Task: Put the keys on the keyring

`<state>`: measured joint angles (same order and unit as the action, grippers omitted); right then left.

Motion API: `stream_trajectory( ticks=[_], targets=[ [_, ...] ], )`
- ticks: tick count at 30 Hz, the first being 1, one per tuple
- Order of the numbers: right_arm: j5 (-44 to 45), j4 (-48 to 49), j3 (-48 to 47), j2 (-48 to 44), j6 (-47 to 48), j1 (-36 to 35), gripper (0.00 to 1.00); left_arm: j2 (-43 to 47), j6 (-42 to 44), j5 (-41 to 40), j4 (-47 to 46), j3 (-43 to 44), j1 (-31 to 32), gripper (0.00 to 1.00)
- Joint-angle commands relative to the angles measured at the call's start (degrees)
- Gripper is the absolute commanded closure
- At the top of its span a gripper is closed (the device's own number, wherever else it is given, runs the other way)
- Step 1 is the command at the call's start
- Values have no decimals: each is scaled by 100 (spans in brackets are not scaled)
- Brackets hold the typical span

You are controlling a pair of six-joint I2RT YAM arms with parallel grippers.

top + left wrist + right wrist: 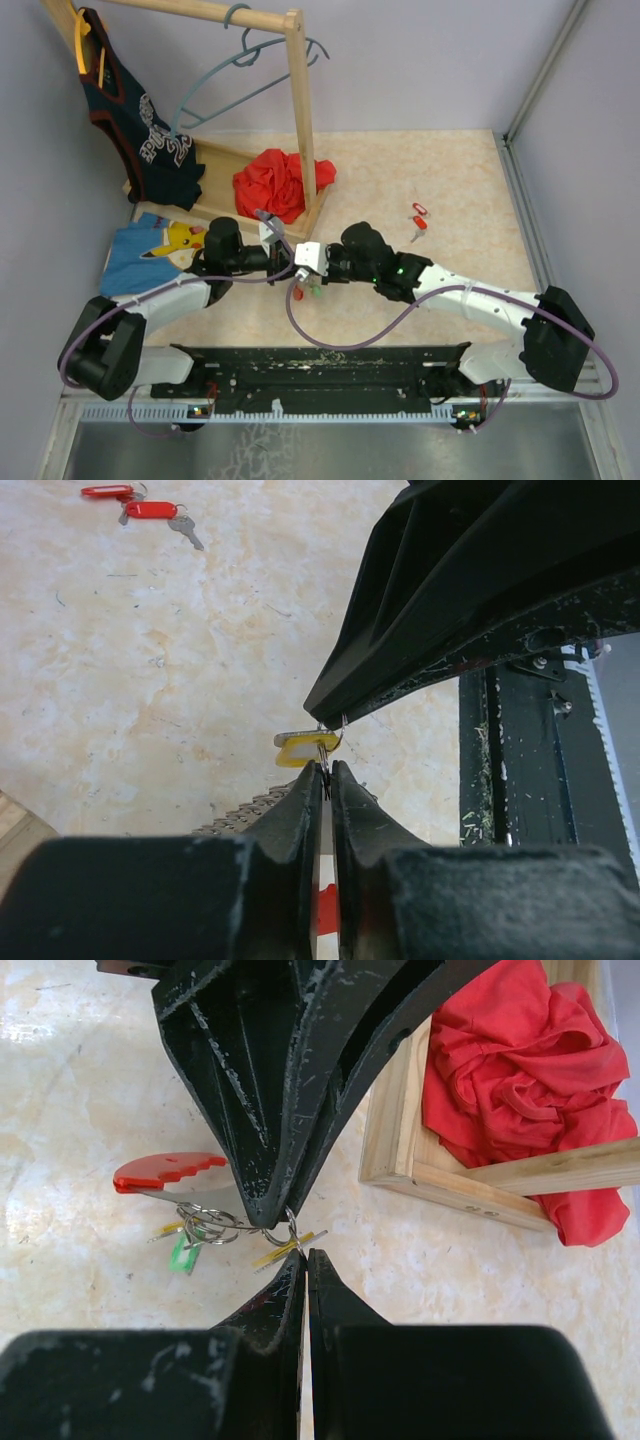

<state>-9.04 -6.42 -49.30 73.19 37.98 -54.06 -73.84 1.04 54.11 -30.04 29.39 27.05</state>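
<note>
Below, beige table (450,180) bears keys (418,222); lilac walls (420,60) surround.

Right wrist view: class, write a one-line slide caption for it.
Right gripper and left gripper meet tip to tip at the keyring, tagged keys bunched beside it.

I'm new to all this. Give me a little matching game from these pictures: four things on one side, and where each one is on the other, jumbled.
Things:
1 red cloth
2 dark jersey
3 red-tagged keys
4 yellow tag

Places:
A hanging from the wooden rail
B right at the left gripper tips
C in the rack's wooden base
D lying loose on the table

Pairs: 1-C, 2-A, 3-D, 4-B
</note>
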Motion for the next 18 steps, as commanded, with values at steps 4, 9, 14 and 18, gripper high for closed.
stream_trajectory(
  ticks=[4, 9, 14, 18],
  targets=[
    [-15, 301, -201, -205, 21, -96, 100, -179, -216, 340, -387, 115, -48, 99],
    [101, 245, -58, -314, -37, -104, 100, -75, -306, 297, -528, 51, -102, 99],
    [156, 203, 123, -380, -154, -96, 100, 152, -552, 87, -973, -190, -151, 99],
    [-34, 351, 254, -353, -312, -104, 100, 214, -639, 3, -1192, -293, -184, 99]
  ],
)
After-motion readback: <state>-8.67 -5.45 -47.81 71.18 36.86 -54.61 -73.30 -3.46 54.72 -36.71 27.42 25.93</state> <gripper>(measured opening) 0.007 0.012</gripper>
